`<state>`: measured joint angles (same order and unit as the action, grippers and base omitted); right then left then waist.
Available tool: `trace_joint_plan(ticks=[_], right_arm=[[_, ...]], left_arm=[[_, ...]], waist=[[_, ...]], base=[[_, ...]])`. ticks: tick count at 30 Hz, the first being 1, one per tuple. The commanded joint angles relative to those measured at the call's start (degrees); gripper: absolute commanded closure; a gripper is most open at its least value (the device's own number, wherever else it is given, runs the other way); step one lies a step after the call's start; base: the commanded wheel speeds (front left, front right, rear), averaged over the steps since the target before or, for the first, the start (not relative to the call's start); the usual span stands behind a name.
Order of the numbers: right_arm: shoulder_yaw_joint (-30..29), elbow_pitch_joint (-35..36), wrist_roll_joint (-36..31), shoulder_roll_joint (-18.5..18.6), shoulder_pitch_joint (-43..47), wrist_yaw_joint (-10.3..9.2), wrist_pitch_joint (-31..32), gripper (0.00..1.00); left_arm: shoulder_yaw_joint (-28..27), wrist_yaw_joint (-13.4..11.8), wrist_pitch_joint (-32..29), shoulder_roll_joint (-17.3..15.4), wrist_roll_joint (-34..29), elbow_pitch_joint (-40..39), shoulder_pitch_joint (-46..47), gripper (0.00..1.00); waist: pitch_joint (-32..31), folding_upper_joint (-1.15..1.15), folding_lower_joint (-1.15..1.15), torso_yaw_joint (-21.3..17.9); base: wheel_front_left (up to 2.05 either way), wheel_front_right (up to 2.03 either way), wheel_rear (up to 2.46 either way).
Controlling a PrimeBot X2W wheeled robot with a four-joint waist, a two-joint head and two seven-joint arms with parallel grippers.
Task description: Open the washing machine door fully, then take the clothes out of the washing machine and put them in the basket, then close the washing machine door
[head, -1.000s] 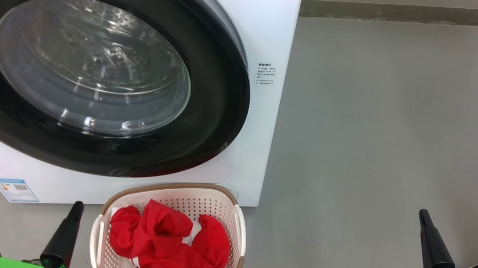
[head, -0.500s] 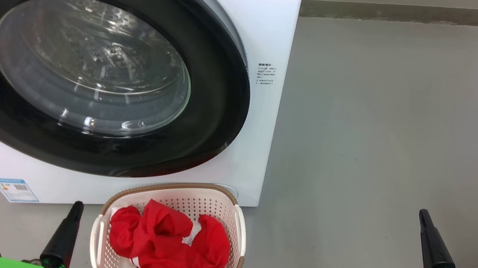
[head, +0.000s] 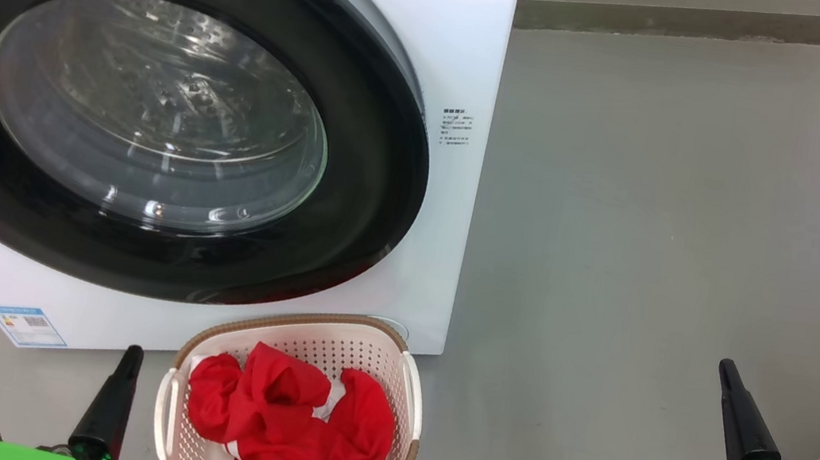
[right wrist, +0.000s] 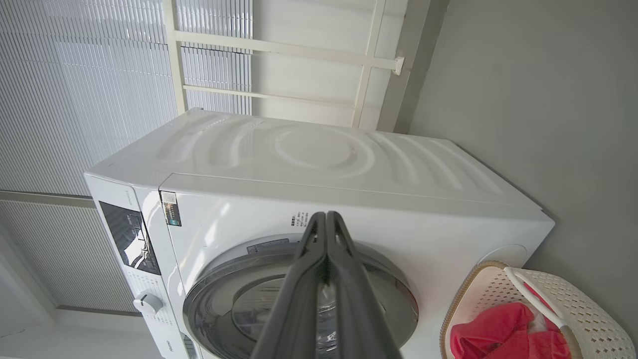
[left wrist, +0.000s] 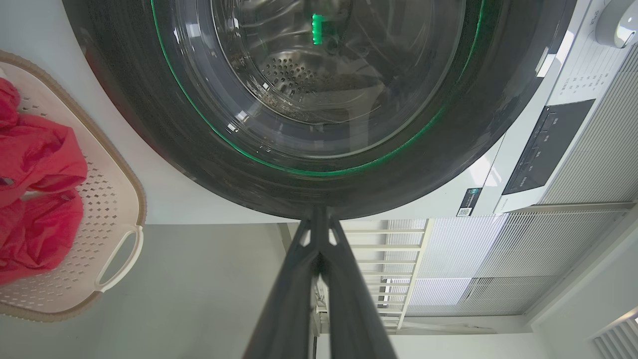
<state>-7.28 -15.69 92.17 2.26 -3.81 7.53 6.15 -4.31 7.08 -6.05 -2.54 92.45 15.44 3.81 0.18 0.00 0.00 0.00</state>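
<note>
A: Which step is in hand here?

B: The last one, as I judge it, and it's looking all but done. The washing machine door (head: 153, 118) is sitting flat against the front of the washing machine (head: 472, 46), with its black rim lying flush in the head view.

A: And where are the clothes?

B: The clothes (head: 287, 421) are lying bunched in the basket (head: 410, 390), red with a little white showing. The basket is standing on the floor (head: 660, 217) at six o'clock from the door, just beside the machine's lower front. Through the window, the drum (left wrist: 299, 75) is showing bare perforated steel in the left wrist view.

A: What are the claws doing?

B: Both are hanging free and carrying nothing. The left claw (head: 132, 359) is sitting just beside the basket at its nine o'clock. The right claw (head: 725, 371) is sitting well apart at its three o'clock, over bare floor. In each wrist view the two fingers are pressed together to a point.

A: Is the door latching properly?

B: That I can't tell. The seam looks tight, but the glossy rim is hiding the catch, so it may only be resting shut.

A: So what is the next move calling for?

B: If anything, it's calling for a firm, flat push on the rim at the side away from the hinge. That side looks to be around three o'clock in the head view. The push should be coming from pressed-together fingers, and the arm should be steering clear of the basket. Otherwise, it's calling for nothing but keeping the arms parked.
</note>
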Motion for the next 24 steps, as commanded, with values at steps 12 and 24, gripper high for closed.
trace_joint_plan(ticks=[12,24], right_arm=[[0.7,1.67,-0.06,0.63,-2.38,-0.04,0.39,1.0],[0.7,1.67,-0.06,0.62,-2.38,-0.04,0.39,1.0]], left_arm=[[-2.18,0.41,-0.42,-0.4,-0.26,-1.4,2.38,1.0],[-2.2,0.41,-0.43,-0.39,-0.27,-1.4,2.38,1.0]], waist=[[0.0,0.0,0.0,0.0],[0.0,0.0,0.0,0.0]], base=[[0.0,0.0,0.0],[0.0,0.0,0.0]])
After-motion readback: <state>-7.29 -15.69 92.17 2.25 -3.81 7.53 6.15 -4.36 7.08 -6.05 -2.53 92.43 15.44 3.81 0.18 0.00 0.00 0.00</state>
